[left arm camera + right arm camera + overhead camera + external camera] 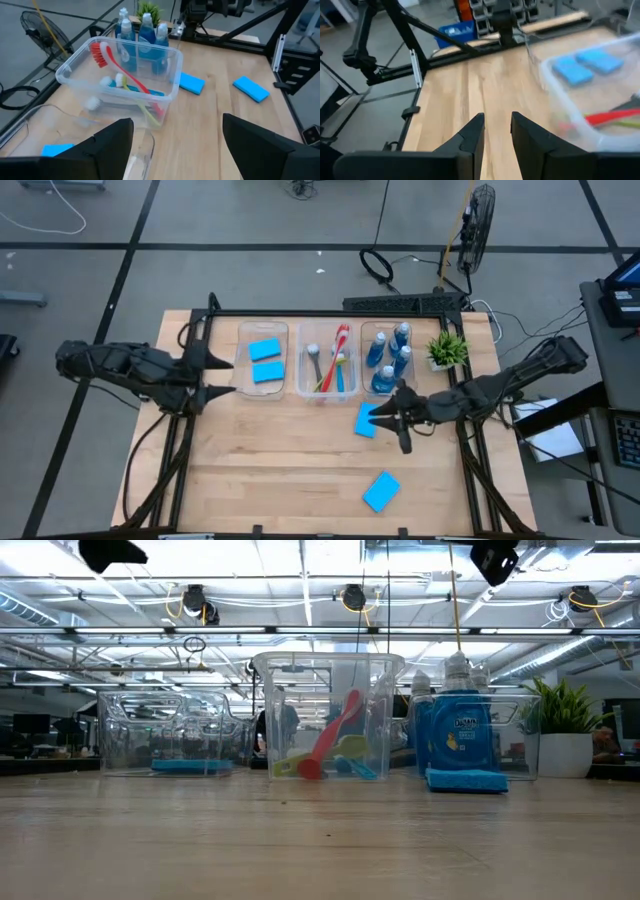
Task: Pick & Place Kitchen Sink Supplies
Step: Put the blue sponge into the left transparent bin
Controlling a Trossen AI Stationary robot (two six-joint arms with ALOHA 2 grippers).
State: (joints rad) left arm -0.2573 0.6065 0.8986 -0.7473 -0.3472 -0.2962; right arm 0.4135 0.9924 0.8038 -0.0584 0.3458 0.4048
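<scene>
Sponges: two lay in the left bin (263, 360), one (366, 420) on the table beside the right gripper (385, 418), one (381, 491) nearer the front edge. Brushes (331, 366) filled the middle bin, bottles (389, 352) the right. Low view hid the front sponge; wrist views showed the left gripper (177, 145) wide open, the right gripper's fingers narrowly apart, empty.

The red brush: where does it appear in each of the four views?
High view: red brush in the middle bin.
Low view: it leans inside the central bin.
Left wrist view: it lies slanted in the middle bin.
Right wrist view: a red handle at the edge.
Shared landmark: the middle bin.
</scene>
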